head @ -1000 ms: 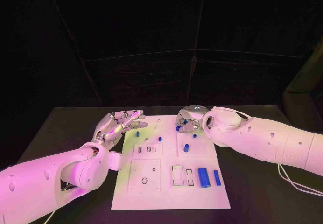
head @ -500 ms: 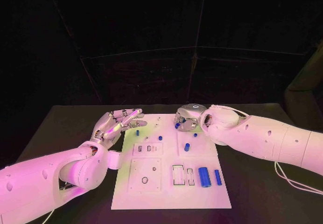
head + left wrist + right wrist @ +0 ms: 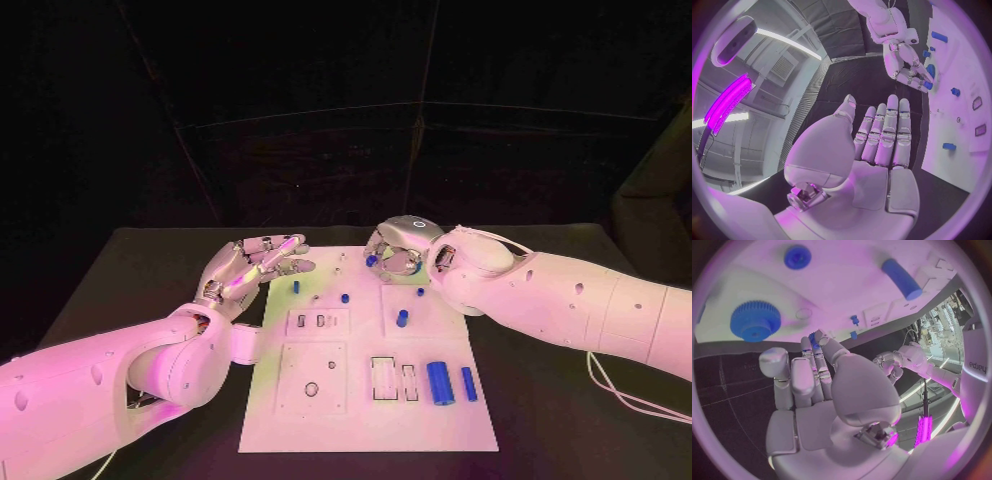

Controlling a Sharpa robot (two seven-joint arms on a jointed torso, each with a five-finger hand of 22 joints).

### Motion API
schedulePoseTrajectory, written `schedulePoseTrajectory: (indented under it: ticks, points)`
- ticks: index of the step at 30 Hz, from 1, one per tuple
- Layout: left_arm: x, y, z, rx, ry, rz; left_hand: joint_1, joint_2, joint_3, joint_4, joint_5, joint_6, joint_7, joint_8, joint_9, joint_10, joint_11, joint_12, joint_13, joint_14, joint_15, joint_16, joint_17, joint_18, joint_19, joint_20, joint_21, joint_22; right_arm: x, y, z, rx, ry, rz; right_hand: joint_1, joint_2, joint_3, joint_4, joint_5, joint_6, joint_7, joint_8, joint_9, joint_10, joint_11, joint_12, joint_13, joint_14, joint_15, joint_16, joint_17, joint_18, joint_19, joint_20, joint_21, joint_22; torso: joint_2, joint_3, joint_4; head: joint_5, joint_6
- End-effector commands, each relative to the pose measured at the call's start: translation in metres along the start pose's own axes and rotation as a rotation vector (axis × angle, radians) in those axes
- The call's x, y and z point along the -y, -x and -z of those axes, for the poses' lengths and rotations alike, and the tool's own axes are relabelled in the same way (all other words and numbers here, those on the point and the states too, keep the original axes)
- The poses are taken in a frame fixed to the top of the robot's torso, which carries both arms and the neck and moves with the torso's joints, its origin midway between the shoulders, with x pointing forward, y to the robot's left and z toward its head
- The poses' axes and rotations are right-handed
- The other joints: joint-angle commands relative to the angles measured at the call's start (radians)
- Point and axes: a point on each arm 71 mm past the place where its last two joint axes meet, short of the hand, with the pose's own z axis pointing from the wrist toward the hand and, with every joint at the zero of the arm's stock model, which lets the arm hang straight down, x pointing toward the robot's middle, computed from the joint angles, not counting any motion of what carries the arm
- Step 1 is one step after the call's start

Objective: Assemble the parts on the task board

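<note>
Right hand: glossy silver fingers drawn together, tips pinching a small blue gear over the far edge of the task board.
Left hand: fingers straight and lightly spread, holding nothing, beside the board's far left corner.
Task board: flat white plate, matte, with rectangular and round cutouts.
Blue cylinders: two smooth rods lying side by side near the right edge.
Gear: blue toothed disc on the board.
Table: black, dull surface.
</note>
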Motion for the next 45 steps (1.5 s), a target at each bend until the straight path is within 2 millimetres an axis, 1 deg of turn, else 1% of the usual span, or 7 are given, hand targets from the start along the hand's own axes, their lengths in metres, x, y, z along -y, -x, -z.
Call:
schedulePoseTrajectory:
  ticks: [1,11,14,21,25,34,45]
  points:
    - [0.002,0.000,-0.001,-0.010,-0.011,0.008,-0.007,0.004,-0.004,-0.002,0.000,0.000,0.010,-0.005,-0.001,-0.001,0.006,-0.004,-0.001,-0.004,0.006,-0.007,-0.001,0.006,0.004,0.001,-0.004,-0.001,-0.001,0.009,-0.004,0.105,-0.015,-0.031,-0.014,-0.004,0.017,0.002,0.006,0.002,0.003,-0.005,0.002,0.001,0.005,0.000,-0.002,0.011,-0.004,0.005,-0.002,-0.015,-0.003,0.001,0.006,0.002,0.002,0.0007,0.0021,0.001,0.002]
    - [0.002,0.002,-0.003,-0.001,-0.006,0.014,-0.009,0.003,-0.006,-0.002,0.000,0.000,0.010,-0.006,-0.001,-0.001,0.006,-0.005,-0.001,-0.004,0.006,-0.008,-0.001,0.006,0.004,0.001,-0.005,-0.002,-0.007,0.005,-0.028,0.090,-0.060,-0.034,-0.045,-0.033,0.068,0.016,-0.014,-0.007,0.006,-0.009,0.000,-0.010,0.009,-0.001,-0.003,0.009,0.000,0.010,-0.005,-0.015,-0.009,0.005,0.012,0.005,0.004,0.0013,0.0063,0.002,0.005]
    - [0.002,0.001,-0.004,-0.002,-0.005,0.015,-0.009,0.003,-0.006,-0.002,0.000,0.000,0.010,-0.006,-0.001,-0.001,0.006,-0.005,-0.001,-0.004,0.006,-0.008,-0.001,0.006,0.004,0.001,-0.005,-0.002,-0.010,0.002,-0.035,0.068,-0.065,-0.035,-0.050,-0.038,0.075,0.019,-0.021,-0.009,0.006,-0.009,0.000,-0.013,0.010,-0.001,-0.003,0.009,0.000,0.011,-0.005,-0.015,-0.010,0.005,0.013,0.005,0.004,-0.0001,0.0092,0.000,0.005]
    - [0.001,0.002,-0.006,-0.001,-0.003,0.014,-0.009,0.003,-0.006,-0.003,0.000,0.000,0.010,-0.006,-0.001,-0.001,0.006,-0.005,-0.001,-0.004,0.006,-0.008,-0.001,0.006,0.004,0.001,-0.005,-0.002,-0.019,-0.003,-0.046,0.029,-0.064,-0.035,-0.053,-0.041,0.080,0.022,-0.023,-0.010,0.007,-0.009,0.000,-0.014,0.011,-0.001,-0.003,0.010,0.000,0.013,-0.003,-0.015,-0.010,0.006,0.014,0.007,0.005,0.0029,0.0050,0.008,0.003]
    - [0.001,0.002,-0.006,-0.001,-0.003,0.013,-0.009,0.003,-0.006,-0.003,0.000,0.000,0.010,-0.006,-0.001,-0.001,0.006,-0.005,-0.001,-0.004,0.006,-0.008,-0.001,0.006,0.004,0.001,-0.005,-0.002,-0.021,-0.006,-0.050,0.006,-0.070,-0.034,-0.056,-0.043,0.085,0.025,-0.024,-0.012,0.007,-0.009,0.000,-0.017,0.011,-0.002,-0.003,0.009,0.001,0.013,-0.005,-0.015,-0.010,0.006,0.014,0.006,0.005,0.0019,0.0055,0.008,0.002]
    - [0.001,0.001,-0.008,-0.004,-0.002,0.015,-0.009,0.003,-0.006,-0.003,0.000,0.000,0.010,-0.006,-0.001,-0.001,0.006,-0.005,-0.001,-0.004,0.006,-0.008,-0.001,0.006,0.004,0.001,-0.005,-0.002,-0.023,-0.010,-0.056,-0.023,-0.099,-0.030,-0.064,-0.049,0.098,0.035,-0.024,-0.017,0.009,-0.009,0.000,-0.027,0.014,-0.002,-0.004,0.007,0.003,0.011,-0.012,-0.014,-0.016,0.008,0.011,-0.001,0.006,0.0044,0.0045,0.008,0.003]
    - [0.003,0.000,-0.009,-0.005,-0.003,0.013,-0.008,0.003,-0.007,-0.004,0.000,0.000,0.010,-0.006,-0.001,-0.001,0.006,-0.006,-0.001,-0.004,0.006,-0.009,-0.001,0.006,0.005,0.001,-0.005,-0.002,-0.030,-0.011,-0.061,-0.019,-0.087,-0.028,-0.065,-0.057,0.110,0.040,-0.022,-0.024,0.012,-0.010,0.000,-0.035,0.016,-0.003,-0.004,0.006,0.005,0.011,-0.015,-0.013,-0.019,0.010,0.010,-0.004,0.009,0.0038,0.0056,0.005,0.005]
